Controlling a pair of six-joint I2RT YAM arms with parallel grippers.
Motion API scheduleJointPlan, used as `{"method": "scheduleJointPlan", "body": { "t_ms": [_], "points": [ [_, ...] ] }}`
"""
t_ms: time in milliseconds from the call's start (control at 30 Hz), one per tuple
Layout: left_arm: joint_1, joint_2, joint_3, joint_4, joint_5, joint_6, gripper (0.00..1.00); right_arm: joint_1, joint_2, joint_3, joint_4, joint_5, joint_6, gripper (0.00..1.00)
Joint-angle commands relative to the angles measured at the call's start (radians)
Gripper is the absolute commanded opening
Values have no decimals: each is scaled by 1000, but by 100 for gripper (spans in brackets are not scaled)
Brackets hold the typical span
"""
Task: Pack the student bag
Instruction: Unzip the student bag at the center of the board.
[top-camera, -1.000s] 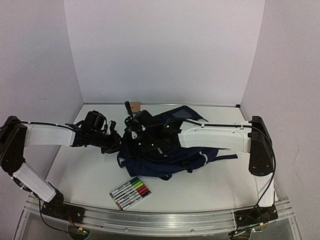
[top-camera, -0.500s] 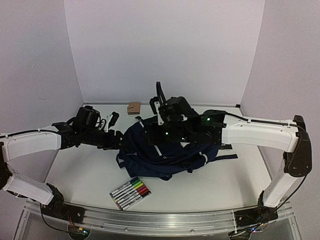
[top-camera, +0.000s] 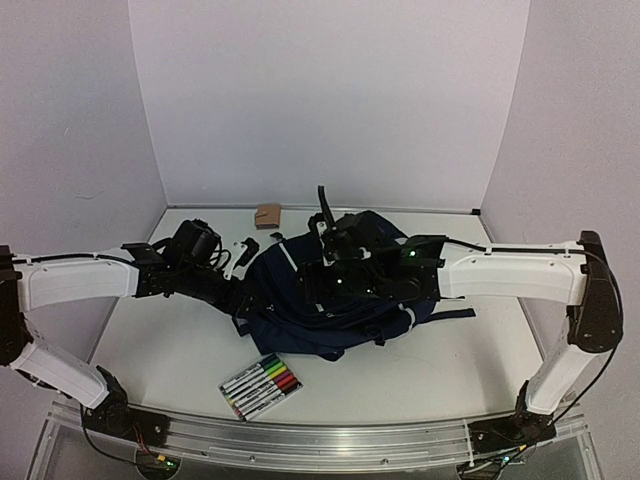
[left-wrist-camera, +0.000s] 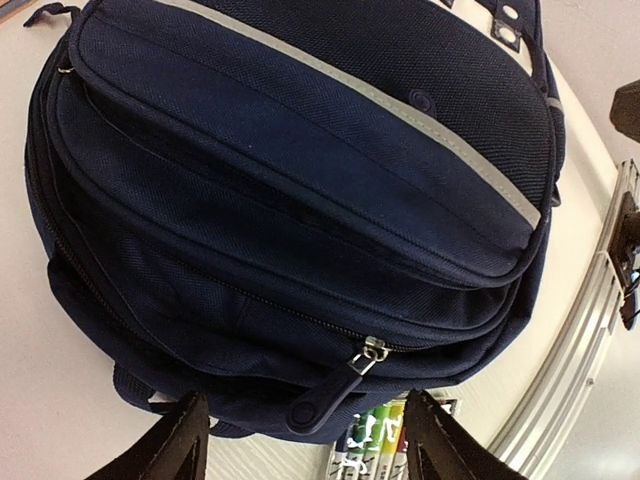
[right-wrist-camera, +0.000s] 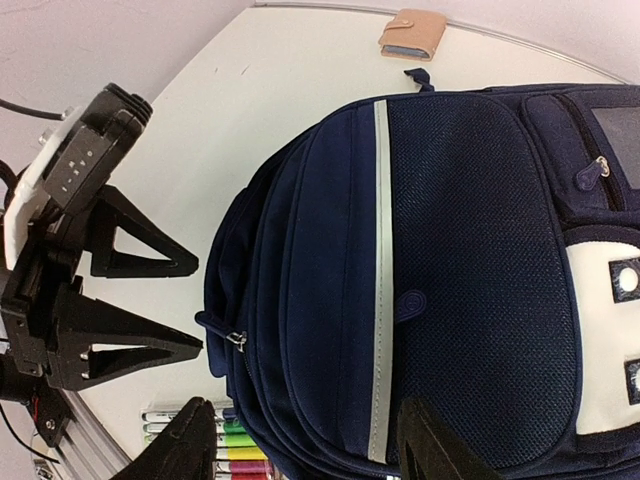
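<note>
The student bag (top-camera: 300, 335), navy with a pale stripe, lies mid-table; it fills the left wrist view (left-wrist-camera: 300, 180) and the right wrist view (right-wrist-camera: 450, 280). My left gripper (top-camera: 243, 272) is at the bag's left end, open, with nothing between its fingers. In its own view (left-wrist-camera: 300, 440) a dark zipper pull (left-wrist-camera: 330, 395) hangs just ahead of the gap, untouched. My right gripper (top-camera: 320, 250) hovers over the bag's top, open and empty (right-wrist-camera: 305, 445). The right wrist view also shows the open left gripper (right-wrist-camera: 190, 305) beside the zipper pull (right-wrist-camera: 237, 340).
A pack of coloured markers (top-camera: 262, 385) lies on the table in front of the bag, seen past the fingers too (left-wrist-camera: 375, 435) (right-wrist-camera: 235, 450). A small tan wallet (top-camera: 267, 215) sits near the back wall (right-wrist-camera: 412, 33). A metal rail (top-camera: 320, 435) runs along the near edge.
Both grippers have opened. The right arm has pulled back from the bag's left end and now hovers over its top. The left gripper has moved slightly toward the bag.
</note>
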Motion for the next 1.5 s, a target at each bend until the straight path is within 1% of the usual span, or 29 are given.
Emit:
{"method": "scheduleJointPlan", "body": {
  "t_ms": [0,133,300,467,567,633,700,833,867,1000,1233,1333,1467],
  "points": [
    [-14,45,54,-17,-26,80,67,-6,-48,-19,53,-19,20,60],
    [-31,81,76,-29,-43,107,64,-9,-45,-24,61,-31,23,59],
    [-47,110,99,-10,-67,115,52,-12,-44,-39,73,-43,28,59],
    [-55,128,116,-28,-58,116,39,-17,-47,-55,77,-47,30,59],
    [-58,127,119,-46,-49,111,29,-19,-53,-65,78,-48,19,59],
    [-58,126,121,-60,-48,102,22,-20,-57,-73,85,-57,-15,59],
    [-58,126,122,-71,-44,94,17,-19,-63,-92,104,-70,-62,59],
    [-58,119,123,-87,-42,72,2,-1,-70,-142,158,-77,-170,58],
    [-58,113,122,-90,-42,66,0,9,-65,-148,162,-64,-198,58],
    [-58,71,113,-88,-46,47,0,38,-20,-143,164,58,-279,62],
    [-58,15,107,-85,-67,39,0,65,59,-116,236,238,-365,74],
    [-57,3,104,-86,-80,36,0,67,95,-96,258,292,-392,75],
    [-58,-3,104,-84,-84,33,0,68,136,-77,286,320,-412,75]
  ]
}}
